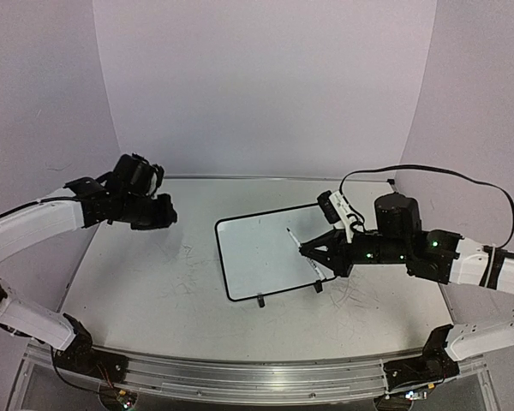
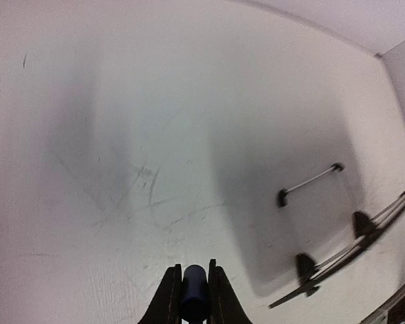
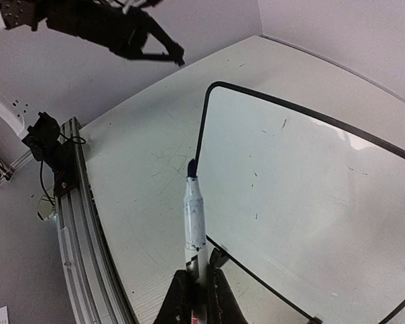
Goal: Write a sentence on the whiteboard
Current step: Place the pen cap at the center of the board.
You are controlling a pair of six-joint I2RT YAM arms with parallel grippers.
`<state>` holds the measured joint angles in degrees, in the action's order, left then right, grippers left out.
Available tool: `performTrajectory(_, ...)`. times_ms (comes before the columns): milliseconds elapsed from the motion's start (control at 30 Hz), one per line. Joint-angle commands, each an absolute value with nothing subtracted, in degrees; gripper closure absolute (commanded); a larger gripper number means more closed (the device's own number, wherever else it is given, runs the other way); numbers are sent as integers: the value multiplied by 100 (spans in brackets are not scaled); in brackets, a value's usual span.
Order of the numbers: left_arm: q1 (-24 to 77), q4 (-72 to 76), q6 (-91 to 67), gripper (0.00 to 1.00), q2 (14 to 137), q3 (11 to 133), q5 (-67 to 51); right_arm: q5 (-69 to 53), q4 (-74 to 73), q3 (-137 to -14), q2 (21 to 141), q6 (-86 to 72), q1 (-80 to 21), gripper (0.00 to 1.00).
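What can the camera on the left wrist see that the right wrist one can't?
Left wrist only: a dark blue cap pinched in the left gripper. Right wrist only: the marker held by the right gripper, its tip near the edge of the whiteboard, whose face has no words on it. Both: the whiteboard and the scuffed tabletop.

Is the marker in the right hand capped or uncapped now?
Uncapped: the marker shows a bare dark tip. The left hand holds a blue piece, probably the cap.
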<state>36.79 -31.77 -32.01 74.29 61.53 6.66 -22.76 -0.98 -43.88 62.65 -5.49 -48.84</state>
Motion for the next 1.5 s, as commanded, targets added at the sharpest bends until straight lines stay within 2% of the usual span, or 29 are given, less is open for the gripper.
performTrajectory(0, 3579, -3483, -2970, 100, 8211, 5885, 352, -2196, 106, -4396, 6217, -604, -4909, 100)
performTrajectory(200, 3590, -2560, -3015, 100, 8456, 5158, 722, -2165, 239, -4157, 6019, -753, -4908, 100)
performTrajectory(467, 3677, -2017, -2907, 100, 9142, 5087, 1475, -2153, 276, -4125, 6055, -739, -4908, 100)
performTrajectory(667, 3723, -1650, -2859, 92, 9378, 4952, 1618, -2210, 394, -4063, 6146, -768, -4908, 100)
performTrajectory(933, 3760, -1719, -2861, 68, 9319, 4902, 1668, -2263, 450, -4045, 6196, -782, -4905, 100)
performTrajectory(1167, 3762, -2557, -2842, 48, 7972, 5382, 1904, -2211, 448, -4033, 6187, -774, -4905, 100)
performTrajectory(1267, 3762, -2606, -2775, 35, 7283, 5753, 1108, -2246, 441, -4092, 6295, -766, -4909, 100)
performTrajectory(1333, 3781, -2481, -2686, 25, 7072, 5991, 71, -2304, 448, -4152, 6399, -766, -4908, 100)
performTrajectory(1467, 4290, -2014, -2667, 19, 7203, 6364, -1772, -2500, 482, -4265, 6582, -754, -4941, 100)
